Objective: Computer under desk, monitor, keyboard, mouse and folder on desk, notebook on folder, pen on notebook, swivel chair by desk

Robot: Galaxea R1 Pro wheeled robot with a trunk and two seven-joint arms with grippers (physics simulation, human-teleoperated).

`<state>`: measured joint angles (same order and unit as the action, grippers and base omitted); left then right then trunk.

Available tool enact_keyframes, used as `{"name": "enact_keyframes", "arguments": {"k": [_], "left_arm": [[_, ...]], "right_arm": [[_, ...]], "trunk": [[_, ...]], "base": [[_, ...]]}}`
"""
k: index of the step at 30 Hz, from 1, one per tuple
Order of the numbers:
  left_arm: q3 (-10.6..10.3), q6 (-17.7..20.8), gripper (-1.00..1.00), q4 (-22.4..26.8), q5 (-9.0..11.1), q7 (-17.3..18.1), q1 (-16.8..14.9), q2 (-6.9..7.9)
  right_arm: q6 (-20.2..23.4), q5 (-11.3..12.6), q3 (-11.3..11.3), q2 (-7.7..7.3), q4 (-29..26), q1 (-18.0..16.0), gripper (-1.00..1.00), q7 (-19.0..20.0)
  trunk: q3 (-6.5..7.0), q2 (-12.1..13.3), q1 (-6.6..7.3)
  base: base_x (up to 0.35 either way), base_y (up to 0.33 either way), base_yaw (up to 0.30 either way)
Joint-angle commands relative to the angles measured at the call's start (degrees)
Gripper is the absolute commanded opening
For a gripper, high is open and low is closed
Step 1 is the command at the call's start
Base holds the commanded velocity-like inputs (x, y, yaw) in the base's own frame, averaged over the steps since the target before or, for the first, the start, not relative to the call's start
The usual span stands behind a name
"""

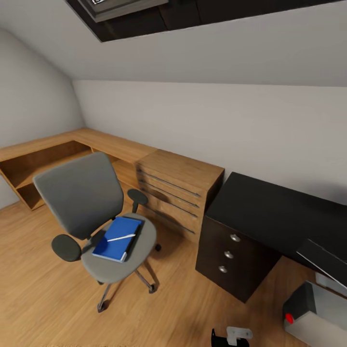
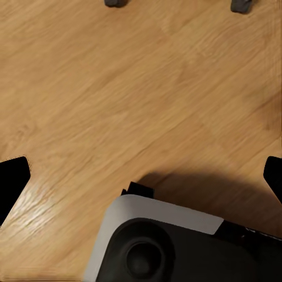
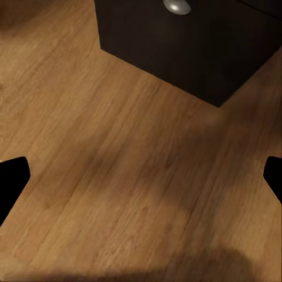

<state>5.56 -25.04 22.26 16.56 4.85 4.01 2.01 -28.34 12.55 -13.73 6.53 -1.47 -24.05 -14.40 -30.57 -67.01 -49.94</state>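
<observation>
Facing the swivel chair (image 1: 96, 217), with the blue folder (image 1: 117, 238) lying on its seat toward the backrest and a white pen (image 1: 121, 237) resting on top. Standing off from the dark desk (image 1: 270, 212), apparently lining up for pickup. Both sets of jaws spread wide, gripping nothing, hanging over wood floor (image 2: 117, 106).

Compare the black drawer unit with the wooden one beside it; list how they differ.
The black drawer unit is very dark, almost black; the wooden drawer unit is light brown wood. The black one has round silver knobs, three of them visible; the wooden one has long thin dark bar handles running across its drawer fronts. The black one's top continues into the dark desk; the wooden one joins a light wooden desktop. Both stand on the wooden floor against the same wall.
</observation>
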Motion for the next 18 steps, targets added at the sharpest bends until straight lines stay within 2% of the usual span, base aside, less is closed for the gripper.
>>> {"name": "enact_keyframes", "arguments": {"k": [1, 14, 18], "left_arm": [[0.2, 0.0, 1.0, 0.1, 0.6, 0.5, 0.0, -0.03], [0.1, 0.0, 1.0, 0.0, 0.6, 0.5, 0.0, 0.01], [0.1, 0.0, 1.0, 0.0, 0.6, 0.5, 0.0, 0.15]], "right_arm": [[-0.2, 0.5, -0.5, 0.01, 0.0, 0.0, 1.0, -0.2], [-0.3, 0.4, -0.5, -0.02, 0.1, 0.0, 1.0, -0.2], [-3.2, 0.4, -0.4, -0.08, 0.2, 0.0, 1.0, -0.2]], "trunk": [[-0.04, 0.0, 0.0], [-0.04, 0.0, 0.0], [0.07, 0.0, 0.0]], "base": [[0.0, 0.0, 0.274], [0.0, 0.0, 0.279], [0.0, 0.0, 0.262]]}}
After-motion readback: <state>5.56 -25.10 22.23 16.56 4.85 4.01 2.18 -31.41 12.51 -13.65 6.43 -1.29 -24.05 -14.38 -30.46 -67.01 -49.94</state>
